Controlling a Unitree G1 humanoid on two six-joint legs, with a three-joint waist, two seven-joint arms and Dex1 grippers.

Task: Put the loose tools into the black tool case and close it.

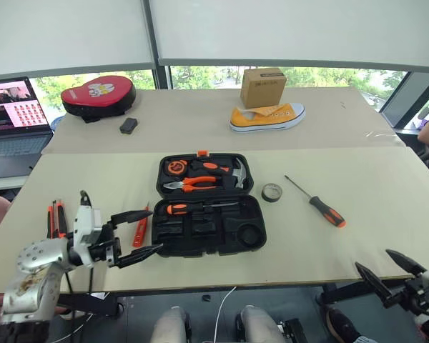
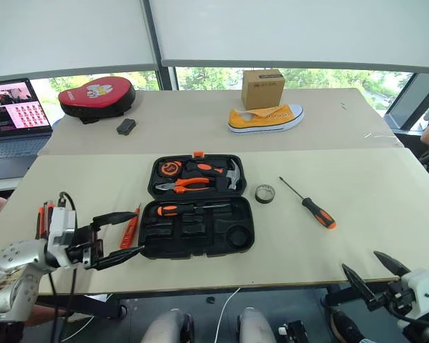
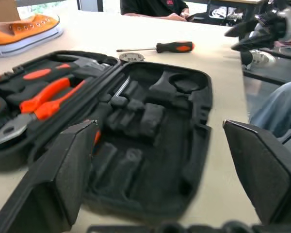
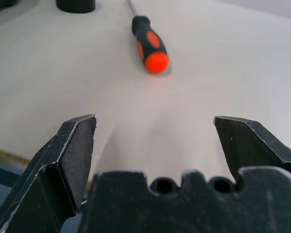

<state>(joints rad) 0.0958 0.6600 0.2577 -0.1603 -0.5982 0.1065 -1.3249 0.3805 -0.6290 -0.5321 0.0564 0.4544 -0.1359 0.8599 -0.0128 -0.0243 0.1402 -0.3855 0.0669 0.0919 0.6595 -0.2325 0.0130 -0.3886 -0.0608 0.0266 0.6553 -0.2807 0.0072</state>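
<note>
On the near table (image 1: 386, 214) the black tool case (image 1: 207, 229) lies open and flat, its orange latch at the far edge; the far half holds orange-handled pliers (image 1: 193, 184), a hammer (image 1: 237, 171) and a tape measure (image 1: 176, 166); in the near half a black-and-orange screwdriver (image 1: 193, 207) lies in the slot by the hinge, the other moulded slots standing empty. Just right of the case sits the small grey tape roll (image 1: 272, 191); beyond it, well apart, a second black-and-orange screwdriver (image 1: 318, 204) lies at a slant. Beside the case's left edge rests the slim orange tester screwdriver (image 1: 141, 227); further left, near the table's edge, lies the orange-black utility knife (image 1: 56, 219). At the case's near-left corner the left gripper (image 1: 138, 236) hangs level, pointing at the case, jaws wide apart and holding nothing; the right gripper (image 1: 386, 271) hovers off the table's near-right edge, jaws likewise apart and empty. On the far table stand a yellow shoe (image 1: 267, 116), a cardboard box (image 1: 263, 86) and a red-and-black padded bag (image 1: 98, 96).
</note>
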